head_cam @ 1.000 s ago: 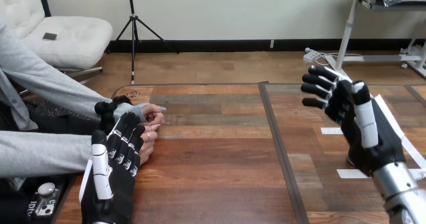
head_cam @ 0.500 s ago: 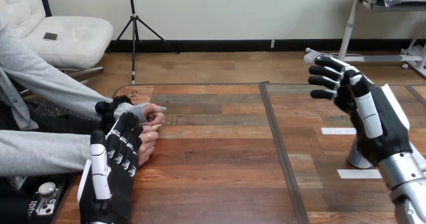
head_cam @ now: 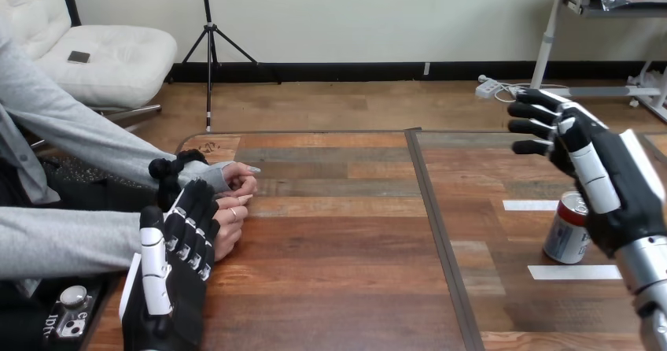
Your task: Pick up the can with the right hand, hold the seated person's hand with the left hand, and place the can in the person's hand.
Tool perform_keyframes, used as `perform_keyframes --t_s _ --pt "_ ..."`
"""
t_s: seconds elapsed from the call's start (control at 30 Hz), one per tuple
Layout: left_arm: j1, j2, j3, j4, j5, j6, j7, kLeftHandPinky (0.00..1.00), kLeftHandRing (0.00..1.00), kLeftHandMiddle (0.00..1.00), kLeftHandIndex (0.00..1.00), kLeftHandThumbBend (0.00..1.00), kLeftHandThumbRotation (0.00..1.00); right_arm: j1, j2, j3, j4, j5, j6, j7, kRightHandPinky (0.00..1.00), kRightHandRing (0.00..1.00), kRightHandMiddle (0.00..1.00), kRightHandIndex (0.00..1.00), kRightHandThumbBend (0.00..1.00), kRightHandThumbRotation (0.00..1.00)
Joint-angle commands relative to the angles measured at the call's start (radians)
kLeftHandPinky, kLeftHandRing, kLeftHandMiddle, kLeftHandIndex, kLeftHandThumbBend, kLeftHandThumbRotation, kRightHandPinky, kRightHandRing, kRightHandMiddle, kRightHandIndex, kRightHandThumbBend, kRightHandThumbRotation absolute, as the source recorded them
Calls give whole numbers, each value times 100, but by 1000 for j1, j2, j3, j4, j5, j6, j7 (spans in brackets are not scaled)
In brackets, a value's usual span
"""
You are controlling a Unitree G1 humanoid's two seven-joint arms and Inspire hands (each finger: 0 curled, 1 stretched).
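None of the three steps is done

Nearest, the left hand (head_cam: 169, 276) has its fingers straight, their tips over the person's hands (head_cam: 236, 190), which are folded together at the table's (head_cam: 346, 241) left edge; it grips nothing. Farther right, the can (head_cam: 566, 233) stands upright on the table, in no hand's grasp. Just above it the right hand (head_cam: 606, 174) hangs with fingers spread and empty. Grasping the can, holding a hand and the handover are all left to do.

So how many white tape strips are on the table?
2. The far strip lies left of the can; the near strip lies in front of it. The right robot hand may hide more.
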State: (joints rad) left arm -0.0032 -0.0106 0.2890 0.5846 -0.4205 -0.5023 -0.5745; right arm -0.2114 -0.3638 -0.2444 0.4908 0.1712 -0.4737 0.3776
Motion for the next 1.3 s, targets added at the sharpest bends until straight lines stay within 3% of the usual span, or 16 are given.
perform_keyframes --t_s 0.0,0.57,1.0,1.2,1.27 --pt "-74 16 -16 -1 13 -12 -5 100 98 94 90 59 99 -96 -38 -25 14 6 -40 -12 71 79 80 80 88 87" --pt "-72 8 -17 -5 12 -17 0 100 96 94 93 57 99 -115 -90 -52 85 -6 -55 -52 73 81 81 80 92 88" --pt "-66 3 -19 -11 2 -21 -15 100 99 97 96 54 100 -148 -115 -82 194 4 -85 -70 76 81 80 80 66 89" --pt "-66 2 -19 -10 5 -24 -13 100 100 97 96 54 100 -168 -115 -106 245 41 -96 -33 76 82 81 80 61 87" --pt "-65 3 -19 -10 6 -26 -14 100 100 97 96 54 100 -174 -123 -107 268 34 -105 -42 77 83 82 81 60 86"
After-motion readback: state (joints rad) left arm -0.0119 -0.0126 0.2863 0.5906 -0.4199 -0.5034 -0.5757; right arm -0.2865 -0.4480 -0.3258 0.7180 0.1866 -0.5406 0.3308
